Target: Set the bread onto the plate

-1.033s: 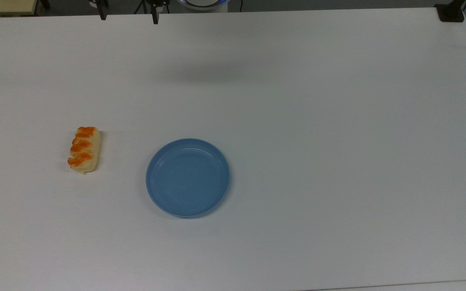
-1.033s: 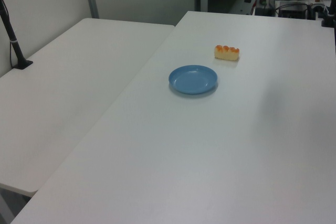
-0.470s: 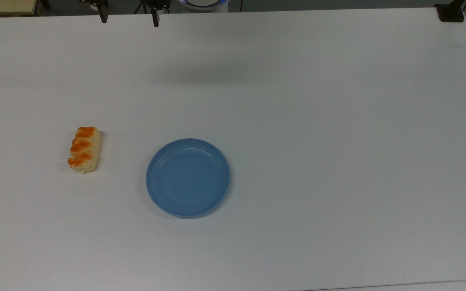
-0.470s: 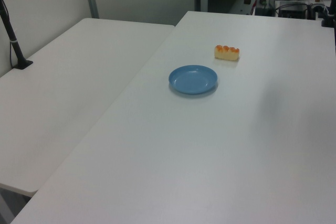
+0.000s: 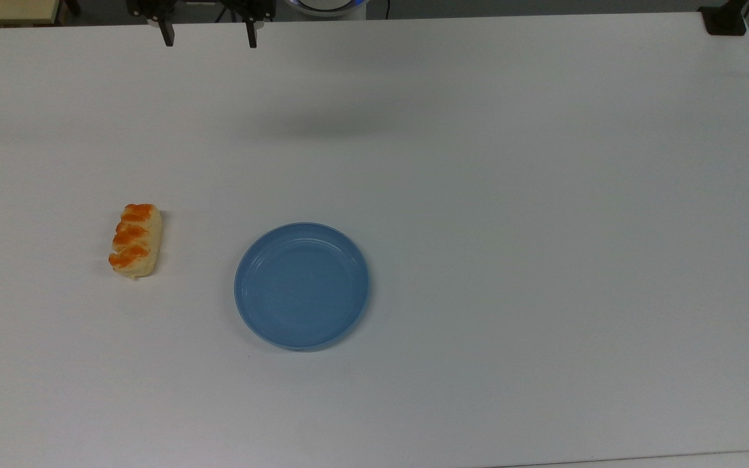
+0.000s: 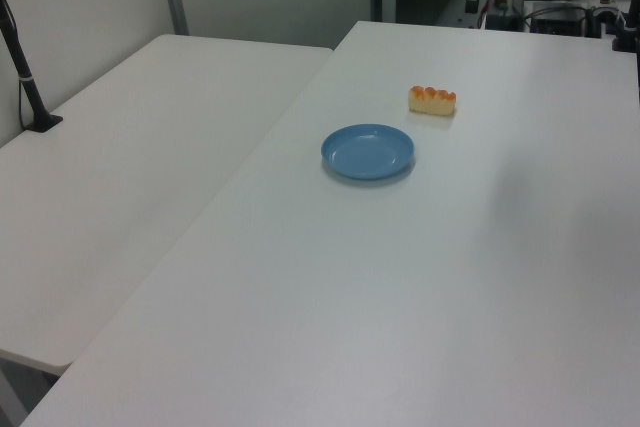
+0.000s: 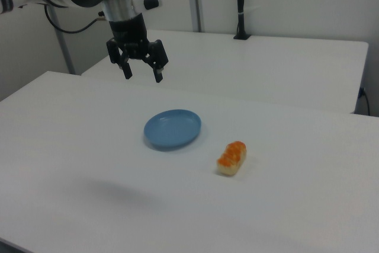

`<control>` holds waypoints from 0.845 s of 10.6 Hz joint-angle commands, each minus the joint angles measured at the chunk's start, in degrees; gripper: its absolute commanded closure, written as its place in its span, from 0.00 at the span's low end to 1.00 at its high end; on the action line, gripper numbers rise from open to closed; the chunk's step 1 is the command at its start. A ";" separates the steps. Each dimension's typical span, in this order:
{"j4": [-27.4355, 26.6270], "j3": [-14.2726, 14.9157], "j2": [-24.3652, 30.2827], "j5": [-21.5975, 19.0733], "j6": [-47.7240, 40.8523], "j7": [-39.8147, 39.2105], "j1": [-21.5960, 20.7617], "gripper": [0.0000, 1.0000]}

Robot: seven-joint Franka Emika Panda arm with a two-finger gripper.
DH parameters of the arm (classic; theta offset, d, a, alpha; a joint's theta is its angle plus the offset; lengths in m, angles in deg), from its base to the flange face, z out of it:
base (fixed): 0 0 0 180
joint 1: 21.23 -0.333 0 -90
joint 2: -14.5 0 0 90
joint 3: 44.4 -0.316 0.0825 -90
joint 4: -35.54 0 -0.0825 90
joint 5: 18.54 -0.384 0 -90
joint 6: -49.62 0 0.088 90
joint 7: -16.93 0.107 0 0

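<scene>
The gripper (image 5: pixel 207 36) has crept a little further into the top view from its upper edge over the last second, its 2 dark fingertips (image 5: pixel 168 36) now reaching lower across the table's far edge than they did. The jaws are spread wide and hold nothing. In the right view the gripper (image 7: pixel 141 73) hangs high above the table (image 7: pixel 71 146), beyond the plate and well apart from the bread. Nothing else has shifted: bread and plate lie where they were. I judge this to be the opening of the approach, with the grasp not yet begun and the whole carry to the plate still ahead.

The bread (image 5: pixel 135 240) lies flat on the table at the top view's left, its 4 orange glazed bumps facing up, near the blue plate (image 5: pixel 302 286) but not touching it. The plate is empty and sits near the table's middle. In the left view the bread (image 6: pixel 431 100) is beyond the plate (image 6: pixel 367 151); in the right view the bread (image 7: pixel 231 158) lies to the right of the plate (image 7: pixel 172 129) and nearer the camera.

The table is plain white and matte, with a soft shadow of the arm on it. A second white table (image 6: pixel 130 167) adjoins it, carrying a black clamped post (image 6: pixel 25 77). Pale partition walls stand behind.
</scene>
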 commanded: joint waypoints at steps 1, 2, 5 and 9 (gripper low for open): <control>-0.79 0.15 0.68 0.30 0.46 -2.64 0.25 0.00; -0.79 0.15 0.68 0.30 0.46 -2.55 0.25 0.00; -0.79 0.16 0.60 0.82 0.46 -2.55 0.25 0.00; -0.71 0.24 0.07 2.32 1.25 -3.43 1.21 0.00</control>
